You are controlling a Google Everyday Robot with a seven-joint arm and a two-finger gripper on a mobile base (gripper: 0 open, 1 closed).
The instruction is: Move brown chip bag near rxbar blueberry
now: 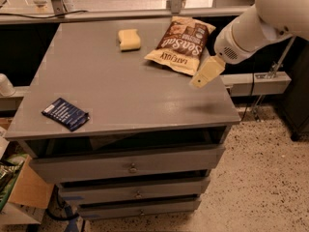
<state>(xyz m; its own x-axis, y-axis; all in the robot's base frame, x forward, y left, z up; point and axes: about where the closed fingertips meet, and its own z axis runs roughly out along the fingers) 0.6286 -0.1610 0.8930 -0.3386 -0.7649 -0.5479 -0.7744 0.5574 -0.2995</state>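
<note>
The brown chip bag (179,45) is glossy, crinkled film; the gripper (206,73) (smooth tan plastic, seemingly) hangs over the right edge of the smooth, low-sheen tabletop (120,86).

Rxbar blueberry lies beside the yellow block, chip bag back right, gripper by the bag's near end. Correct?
No. The camera view shows the rxbar blueberry at the front left, far from the yellow block; brown chip bag back right, gripper by its near end.

The brown chip bag (179,45), beside the pincer (206,72), reads "LATE JULY", "Sea Salt".
</note>
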